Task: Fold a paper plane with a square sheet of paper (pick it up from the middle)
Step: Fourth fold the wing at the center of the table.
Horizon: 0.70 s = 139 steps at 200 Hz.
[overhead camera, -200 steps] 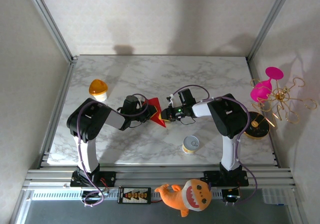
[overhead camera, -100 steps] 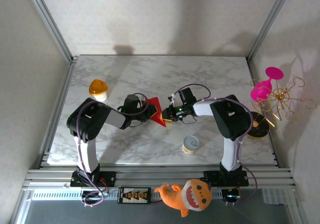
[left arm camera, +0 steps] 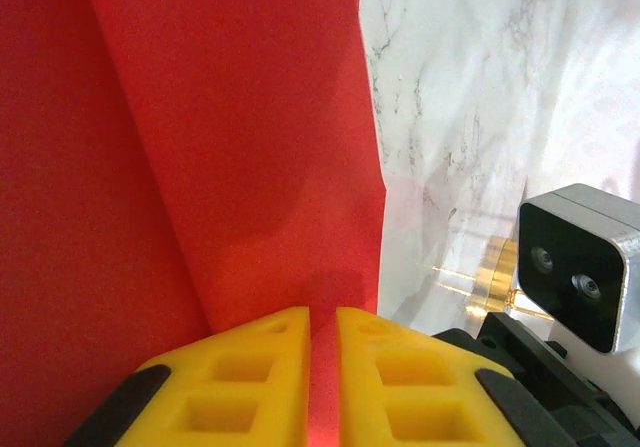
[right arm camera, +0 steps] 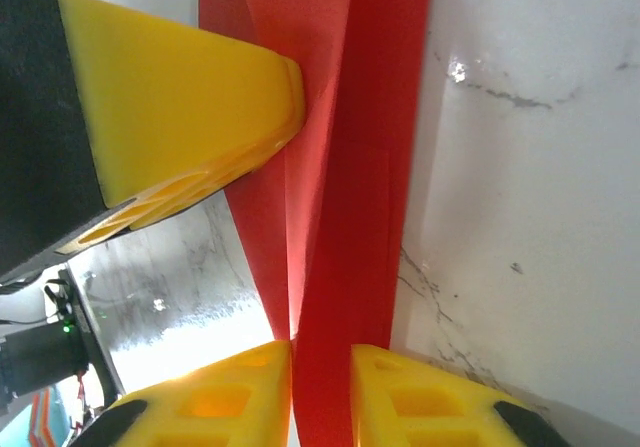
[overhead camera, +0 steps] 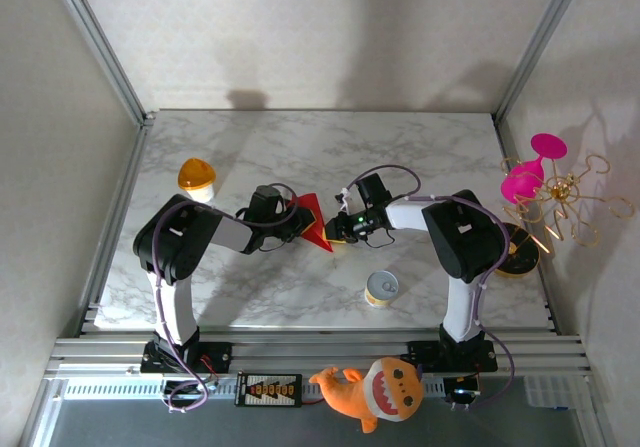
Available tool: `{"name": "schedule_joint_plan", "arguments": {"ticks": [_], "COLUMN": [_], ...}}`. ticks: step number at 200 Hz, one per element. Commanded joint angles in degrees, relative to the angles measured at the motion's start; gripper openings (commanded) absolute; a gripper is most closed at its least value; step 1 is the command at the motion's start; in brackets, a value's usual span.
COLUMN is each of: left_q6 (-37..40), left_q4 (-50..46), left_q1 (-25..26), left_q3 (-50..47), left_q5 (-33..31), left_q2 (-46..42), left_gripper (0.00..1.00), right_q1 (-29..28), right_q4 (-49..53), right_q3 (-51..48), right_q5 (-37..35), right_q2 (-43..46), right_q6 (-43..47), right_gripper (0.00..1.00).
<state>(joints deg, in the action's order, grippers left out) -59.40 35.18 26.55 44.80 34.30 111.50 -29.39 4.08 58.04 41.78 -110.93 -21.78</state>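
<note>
1. My right gripper has edged right in the last second and now stands open at the red paper's folded edge.
2. My left gripper stays clamped on the opposite side, so I judge the folding to be midway.
3. The paper sits mid-bench, with its long axis running far-left to near-right and its tip toward me.

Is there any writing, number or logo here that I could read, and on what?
No text can be read.
The small black board at the near edge: orange and white marks, too small to read.
The yellow tin: nothing legible.
The red paper: plain, no print.
</note>
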Motion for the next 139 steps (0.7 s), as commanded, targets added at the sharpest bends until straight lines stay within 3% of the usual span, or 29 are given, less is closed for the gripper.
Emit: {"name": "schedule_joint_plan", "arguments": {"ticks": [1, 56, 100, 139], "left_q6": [1.4, 1.3, 1.9, 2.1], "left_q4": [-10.3, -12.8, -15.4, -16.2], "left_q1": [0.3, 0.3, 0.4, 0.5], "left_q3": [-0.7, -0.3, 0.5, 1.0], "left_q5": [-5.7, -6.4, -6.8, -7.0], "left_q2": [3.5, 3.7, 3.8, 3.9], "left_gripper": [0.15, 0.15, 0.15, 0.15], "right_q1": [-0.4, -0.3, -0.3, -1.2], "right_q4": [2.6, 2.3, -0.3, -1.4], "right_q3": [0.5, -0.5, -1.3, -1.5], "right_q5": [-2.1, -4.9, -6.0, -4.7], "right_q2": [-0.6, -1.0, 7.3, 9.6], "right_q6": [1.7, 0.5, -1.3, 0.9], "right_gripper": [0.19, 0.15, 0.23, 0.21]}}
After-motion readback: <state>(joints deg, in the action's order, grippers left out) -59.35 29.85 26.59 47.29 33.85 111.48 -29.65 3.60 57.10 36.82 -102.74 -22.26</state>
